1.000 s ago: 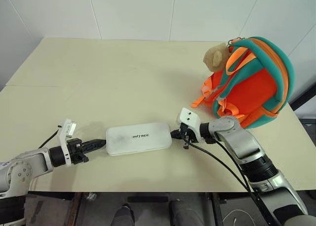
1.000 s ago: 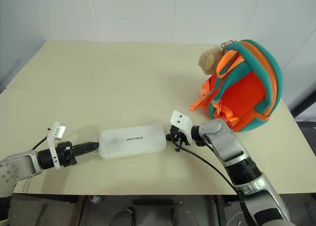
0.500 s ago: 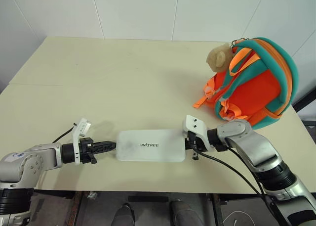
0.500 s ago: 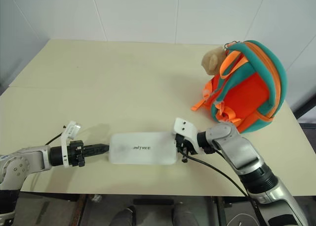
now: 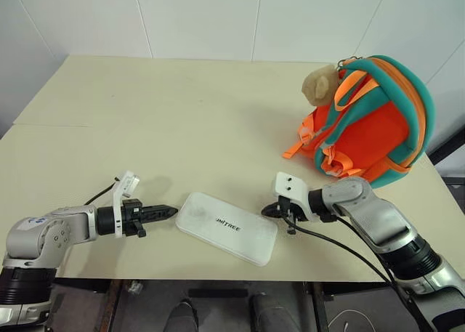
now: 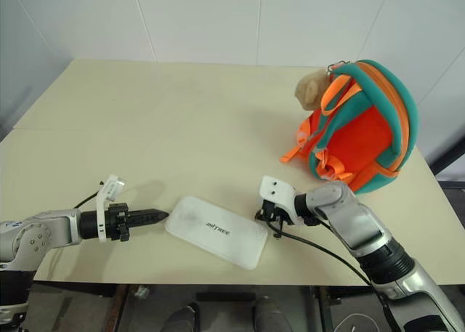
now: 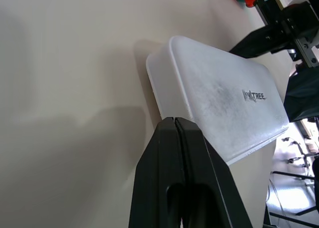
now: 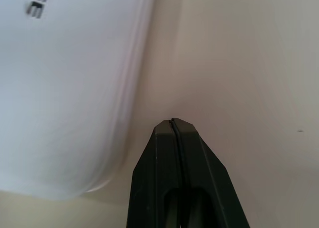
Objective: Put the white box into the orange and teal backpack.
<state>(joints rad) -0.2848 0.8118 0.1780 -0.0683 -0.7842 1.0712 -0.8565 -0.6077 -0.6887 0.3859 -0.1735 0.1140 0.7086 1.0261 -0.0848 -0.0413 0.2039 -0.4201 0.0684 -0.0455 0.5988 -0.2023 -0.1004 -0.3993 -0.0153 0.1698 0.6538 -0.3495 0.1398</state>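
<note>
the white box [image 5: 227, 228] lies skewed at the table's [image 5: 182, 121] near edge, between both pincers. left gripper [image 5: 168, 211] and right gripper [image 5: 267, 211], fingers pressed together, flank its ends, likely to nudge it; the orange and teal backpack [image 5: 378, 121] stands far right.

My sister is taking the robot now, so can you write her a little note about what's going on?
Left gripper: fingers shut, empty, tip at the white box's left end.
Right gripper: fingers shut, empty, just off the box's right end.
The box lies flat and slanted near the table's front edge.
Orange and teal backpack stands at the far right.
Done: nothing packed.
Left: lift the box and put it in the backpack.
</note>
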